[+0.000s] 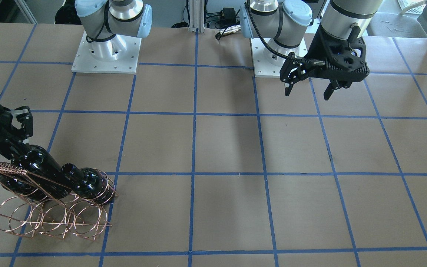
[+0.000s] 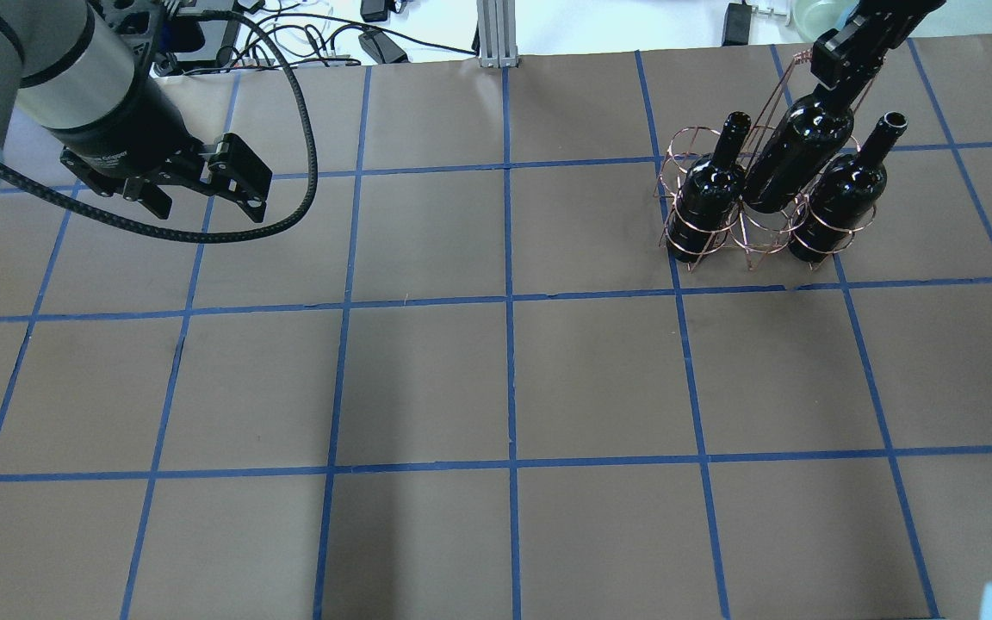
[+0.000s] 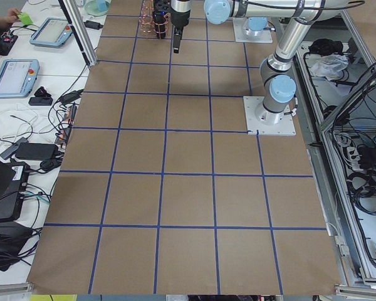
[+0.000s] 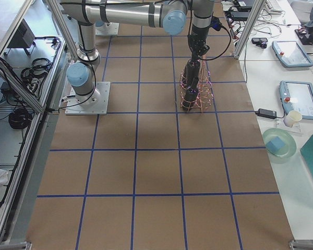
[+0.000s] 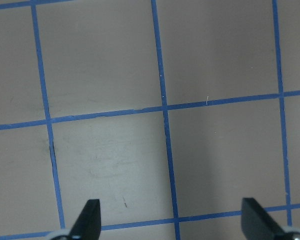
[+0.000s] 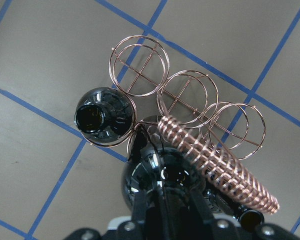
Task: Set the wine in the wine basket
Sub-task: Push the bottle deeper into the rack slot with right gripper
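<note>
The right gripper point(image 2: 839, 77) is nearest the wine basket point(image 1: 52, 218), directly above it, its fingers closed tight on the narrow neck of 1 dark wine bottle point(image 2: 793, 159); that bottle hangs tilted, its shoulder just beside the basket's braided handle point(image 6: 215, 167) and its lower body down among the rings of the middle slot; whether its base reaches the basket's floor I cannot tell; it sits in the row of 3 slots on the robot's side of the handle, between 2 other bottles alike; the one on the basket's left end point(image 2: 707, 202) stands in its rings with its open mouth up, and the one on the basket's right end point(image 2: 840, 198) stands likewise, neck leaning slightly outward; both rest free of any gripper; on the far side of the handle, the basket's second row of 3 copper rings shows only the table through it in the right wrist view; the basket stands on the brown table point(image 2: 427, 379) crossed by blue tape lines; well apart from the basket, far off to its left across several grid squares, the left gripper point(image 2: 210, 207) hangs above the table with its fingers point(image 5: 90, 215) spread wide and nothing between them.
</note>
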Robot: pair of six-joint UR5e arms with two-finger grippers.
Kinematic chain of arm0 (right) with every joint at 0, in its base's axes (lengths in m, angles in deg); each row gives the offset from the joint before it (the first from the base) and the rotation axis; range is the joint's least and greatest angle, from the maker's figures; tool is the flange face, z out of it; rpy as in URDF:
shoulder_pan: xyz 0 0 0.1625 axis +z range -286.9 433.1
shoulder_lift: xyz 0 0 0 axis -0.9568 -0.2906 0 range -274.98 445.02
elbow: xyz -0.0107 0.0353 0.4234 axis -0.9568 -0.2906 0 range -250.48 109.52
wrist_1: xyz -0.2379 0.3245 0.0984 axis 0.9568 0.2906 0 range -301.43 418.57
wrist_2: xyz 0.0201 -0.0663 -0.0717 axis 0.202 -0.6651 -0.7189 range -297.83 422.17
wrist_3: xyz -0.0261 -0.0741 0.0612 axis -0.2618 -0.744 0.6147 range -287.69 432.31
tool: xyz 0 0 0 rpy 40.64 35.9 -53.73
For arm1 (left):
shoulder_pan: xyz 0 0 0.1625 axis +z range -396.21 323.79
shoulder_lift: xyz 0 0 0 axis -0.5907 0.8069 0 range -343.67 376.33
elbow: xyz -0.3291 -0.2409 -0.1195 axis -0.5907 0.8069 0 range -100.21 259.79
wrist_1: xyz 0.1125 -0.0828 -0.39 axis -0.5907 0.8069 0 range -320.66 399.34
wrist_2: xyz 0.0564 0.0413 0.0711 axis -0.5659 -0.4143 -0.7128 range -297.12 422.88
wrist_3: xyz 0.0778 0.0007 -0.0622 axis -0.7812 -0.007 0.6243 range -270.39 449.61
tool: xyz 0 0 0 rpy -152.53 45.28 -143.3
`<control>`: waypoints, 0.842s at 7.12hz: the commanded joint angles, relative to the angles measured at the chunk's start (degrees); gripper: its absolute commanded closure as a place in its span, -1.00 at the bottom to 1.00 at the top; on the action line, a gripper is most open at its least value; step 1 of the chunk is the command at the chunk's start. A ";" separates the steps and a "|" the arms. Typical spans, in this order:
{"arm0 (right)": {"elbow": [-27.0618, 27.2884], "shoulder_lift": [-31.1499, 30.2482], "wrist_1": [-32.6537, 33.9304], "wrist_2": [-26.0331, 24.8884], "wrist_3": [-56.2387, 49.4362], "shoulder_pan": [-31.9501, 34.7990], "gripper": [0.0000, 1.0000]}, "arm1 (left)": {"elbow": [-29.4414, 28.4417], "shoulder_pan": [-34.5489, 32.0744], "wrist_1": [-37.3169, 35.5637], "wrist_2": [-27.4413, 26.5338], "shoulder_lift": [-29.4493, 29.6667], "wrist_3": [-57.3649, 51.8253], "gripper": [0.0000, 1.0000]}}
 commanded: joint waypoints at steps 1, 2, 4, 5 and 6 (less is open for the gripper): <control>0.01 -0.33 -0.17 -0.17 -0.14 -0.09 0.45 | 0.46 0.00 -0.03 -0.01 0.02 -0.07 -1.00; 0.01 -0.68 -0.17 -0.17 -0.14 -0.09 0.45 | 0.46 0.00 -0.03 -0.01 0.02 -0.07 -1.00; 0.19 -0.60 -0.52 0.26 -0.14 -0.09 0.45 | 0.46 0.00 -0.03 -0.01 0.20 -0.15 -1.00; 0.45 -0.77 -1.13 0.36 -0.14 -0.09 0.45 | 0.46 0.00 -0.03 -0.10 0.03 -0.16 -1.00; 0.63 -1.21 -2.62 0.10 -0.14 -0.18 0.45 | 0.46 0.00 -0.03 -1.23 0.02 -0.16 -1.00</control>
